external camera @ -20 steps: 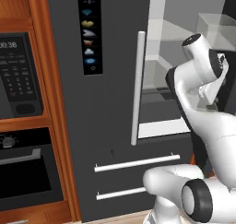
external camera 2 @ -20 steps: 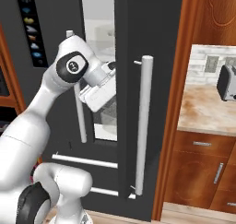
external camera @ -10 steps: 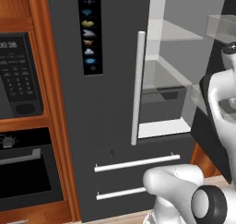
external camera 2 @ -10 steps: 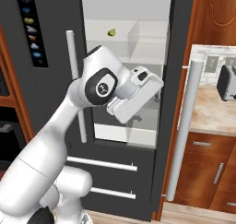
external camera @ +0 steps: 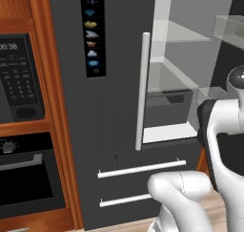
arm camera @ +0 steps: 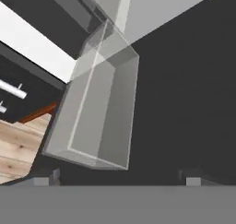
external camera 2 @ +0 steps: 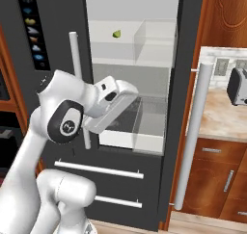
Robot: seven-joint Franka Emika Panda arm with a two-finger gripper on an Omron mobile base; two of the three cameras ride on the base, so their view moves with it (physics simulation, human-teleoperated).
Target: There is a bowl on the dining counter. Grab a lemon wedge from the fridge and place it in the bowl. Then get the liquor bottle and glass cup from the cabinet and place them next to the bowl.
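Note:
The dark grey fridge (external camera: 109,107) (external camera 2: 53,16) stands with its left door closed and its right door (external camera 2: 190,45) swung wide open. A small green lemon wedge (external camera 2: 116,33) lies on the upper white shelf inside. My gripper (external camera 2: 108,113) hangs in front of the lower shelf, well below the wedge and apart from it. In the hand view its fingertips (arm camera: 46,177) stand far apart with nothing between them, so the gripper (arm camera: 119,179) is open, facing a clear door bin (arm camera: 99,112). The bowl, dining counter, liquor bottle, glass cup and cabinet are out of view.
A black wall oven (external camera: 19,83) in a wood column stands left of the fridge. The open door's long pale handle (external camera 2: 193,132) hangs at the right. Behind it are a wall counter with a toaster (external camera 2: 237,86) and wooden base drawers (external camera 2: 212,175).
The right fridge door has swung from about half open to wide open. The hand has moved right and lower in front of the opening, and the lemon wedge has come into view.

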